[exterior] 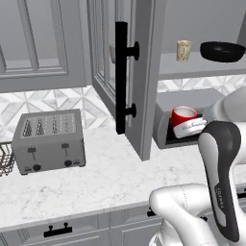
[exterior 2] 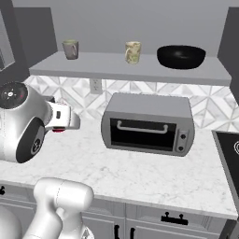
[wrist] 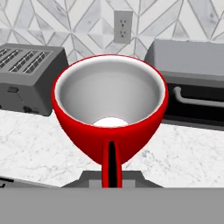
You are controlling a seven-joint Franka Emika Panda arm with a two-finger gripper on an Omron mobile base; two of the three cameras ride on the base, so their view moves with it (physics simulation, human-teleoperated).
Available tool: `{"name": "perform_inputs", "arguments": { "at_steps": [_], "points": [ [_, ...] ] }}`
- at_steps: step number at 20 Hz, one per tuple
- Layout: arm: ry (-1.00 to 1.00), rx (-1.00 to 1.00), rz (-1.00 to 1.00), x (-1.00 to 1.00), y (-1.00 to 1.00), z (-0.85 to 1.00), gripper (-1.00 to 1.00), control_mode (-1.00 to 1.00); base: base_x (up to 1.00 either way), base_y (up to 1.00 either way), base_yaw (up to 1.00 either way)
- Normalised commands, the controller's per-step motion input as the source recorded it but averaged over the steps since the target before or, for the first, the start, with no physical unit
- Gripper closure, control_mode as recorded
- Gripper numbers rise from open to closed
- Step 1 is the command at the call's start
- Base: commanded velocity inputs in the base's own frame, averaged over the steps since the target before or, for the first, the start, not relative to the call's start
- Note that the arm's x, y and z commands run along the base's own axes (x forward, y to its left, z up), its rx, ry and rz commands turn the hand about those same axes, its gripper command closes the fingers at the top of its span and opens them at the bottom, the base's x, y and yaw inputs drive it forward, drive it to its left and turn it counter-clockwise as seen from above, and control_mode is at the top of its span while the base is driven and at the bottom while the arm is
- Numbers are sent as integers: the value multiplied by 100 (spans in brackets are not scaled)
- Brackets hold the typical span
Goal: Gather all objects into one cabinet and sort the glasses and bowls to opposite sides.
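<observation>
Gripping the red mug (wrist: 110,109) by its handle, the gripper (exterior: 192,126) carries it clear of the counter (exterior: 105,178), mouth facing up, for transfer to the open cabinet's shelf (exterior 2: 93,65), where tumbler (exterior 2: 133,52) and black bowl (exterior 2: 181,56) already stand apart.

The white marbled worktop (exterior 2: 154,175) carried a grey four-slot toaster (exterior: 49,141) toward its left end and a grey toaster oven (exterior 2: 147,123) against its back edge, well apart.

The grey cabinet shelf (exterior 2: 130,67) above held a pale yellowish tumbler (exterior 2: 133,52) and a wide black bowl (exterior 2: 181,56) toward its right end.
</observation>
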Motion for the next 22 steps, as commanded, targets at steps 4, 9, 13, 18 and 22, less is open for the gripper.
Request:
{"name": "perform_inputs", "arguments": {
  "at_steps": [4, 9, 13, 18, 22],
  "points": [
    [0, 0, 0, 0, -2, 40, 100, -100, 0, 0, 0],
    [0, 0, 0, 0, -27, 43, 100, -100, 0, 0, 0],
    [0, 0, 0, 1, -33, 46, 100, -100, 0, 0, 0],
    [-7, 0, 0, 22, -12, 47, 100, -100, 0, 0, 0],
    [-6, -5, 0, 38, 0, 36, 100, -100, 0, 0, 0]
  ]
}}
